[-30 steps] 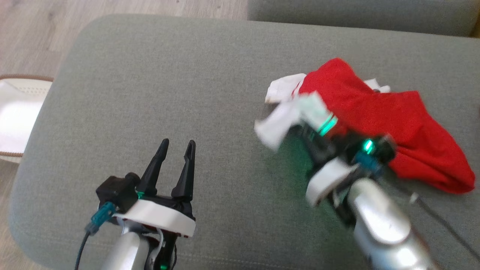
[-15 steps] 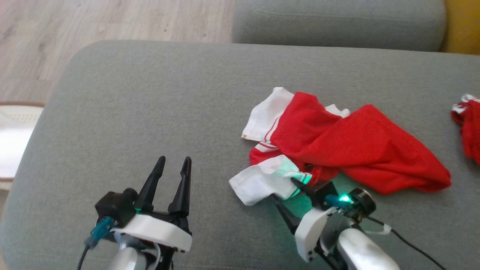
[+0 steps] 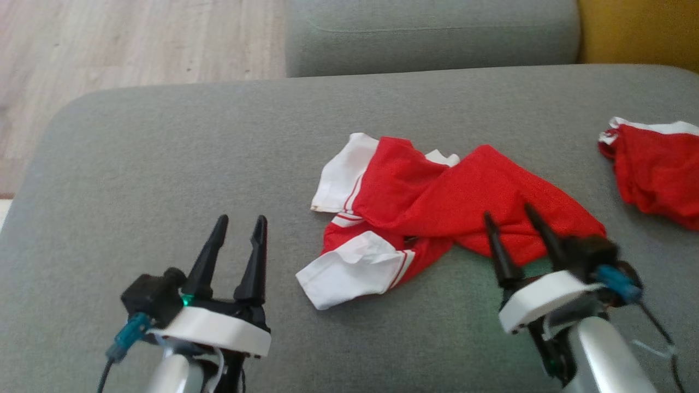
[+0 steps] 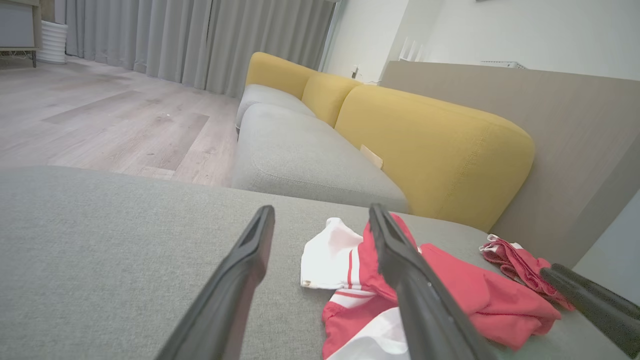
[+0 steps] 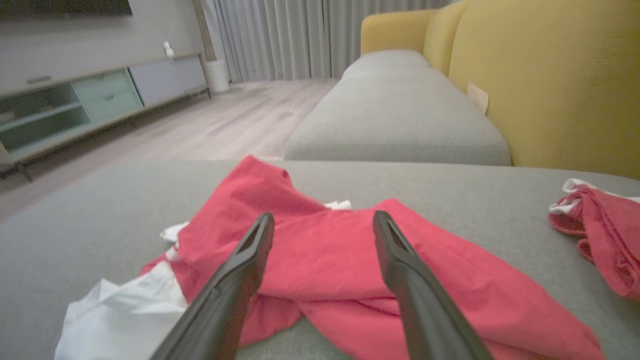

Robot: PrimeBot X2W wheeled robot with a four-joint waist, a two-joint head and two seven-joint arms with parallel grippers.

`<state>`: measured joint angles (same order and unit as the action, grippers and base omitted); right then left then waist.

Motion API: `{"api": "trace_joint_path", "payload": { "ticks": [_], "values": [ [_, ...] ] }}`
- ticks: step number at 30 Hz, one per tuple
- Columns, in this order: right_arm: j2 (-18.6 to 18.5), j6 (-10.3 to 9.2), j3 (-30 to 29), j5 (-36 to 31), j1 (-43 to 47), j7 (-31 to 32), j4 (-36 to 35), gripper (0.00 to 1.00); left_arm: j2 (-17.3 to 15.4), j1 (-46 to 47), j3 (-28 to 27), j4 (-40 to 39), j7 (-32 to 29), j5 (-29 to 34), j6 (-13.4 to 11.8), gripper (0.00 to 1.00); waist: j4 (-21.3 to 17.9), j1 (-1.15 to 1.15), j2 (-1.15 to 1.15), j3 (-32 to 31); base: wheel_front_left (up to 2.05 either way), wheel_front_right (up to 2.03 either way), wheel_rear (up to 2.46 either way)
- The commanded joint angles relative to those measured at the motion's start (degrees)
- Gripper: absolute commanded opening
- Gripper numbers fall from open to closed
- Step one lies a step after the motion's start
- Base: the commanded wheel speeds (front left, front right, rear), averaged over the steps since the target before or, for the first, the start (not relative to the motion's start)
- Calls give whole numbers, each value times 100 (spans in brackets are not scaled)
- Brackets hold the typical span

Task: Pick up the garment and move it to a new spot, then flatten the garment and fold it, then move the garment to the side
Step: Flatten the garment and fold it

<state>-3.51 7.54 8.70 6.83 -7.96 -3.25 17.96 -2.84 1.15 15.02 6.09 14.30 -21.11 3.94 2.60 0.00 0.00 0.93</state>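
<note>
Fingers [image 3: 252,262] of the left gripper [image 3: 241,219] are spread apart w/ nothing between them. They point up over bare grey sofa seat [image 3: 164,164], left of the cloth, not touching it. In the left wrist view the same 2 fingers [image 4: 235,280] stand wide, seat showing in the gap.

Right gripper [image 3: 507,212] is also wide open & holds nothing. Its fingers [image 3: 499,256] sit at the near edge of the red & white garment [image 3: 464,202], tips over the red part. Can't tell if they touch the cloth. Right wrist view shows red cloth [image 5: 325,250] in the gap between the 2 fingers [image 5: 235,285].

Garment lies crumpled in the middle of the seat, white bits on its left side, red part to the right. A 2nd red garment [image 3: 655,169] lies well apart at the far right. Yellow backrest [image 3: 639,27] is behind, wood floor [image 3: 109,43] at top left.
</note>
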Motion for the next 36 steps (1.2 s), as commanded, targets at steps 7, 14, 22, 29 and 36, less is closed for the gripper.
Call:
{"api": "trace_joint_path", "payload": {
  "ticks": [7,14,22,29,36],
  "values": [
    [63,-5,-224,557,182,-483,-809,100,-4,178,-288,-390,70,31,-39,100,-330,0,0,85,0,0,0],
    [63,-5,-204,656,232,-576,-835,100,-4,240,-208,-344,70,90,8,100,-319,0,0,153,0,0,0],
    [63,-5,-29,408,-173,-322,-818,100,-4,356,-81,-305,70,64,34,100,0,0,0,403,0,0,0],
    [-46,-5,356,32,-1186,415,-378,100,-4,538,104,-245,70,-76,19,100,575,0,0,723,0,0,0],
    [-629,-5,890,358,-2236,1170,777,100,-4,642,269,-186,70,-205,-28,100,1153,0,0,896,0,0,0]
  ]
}}
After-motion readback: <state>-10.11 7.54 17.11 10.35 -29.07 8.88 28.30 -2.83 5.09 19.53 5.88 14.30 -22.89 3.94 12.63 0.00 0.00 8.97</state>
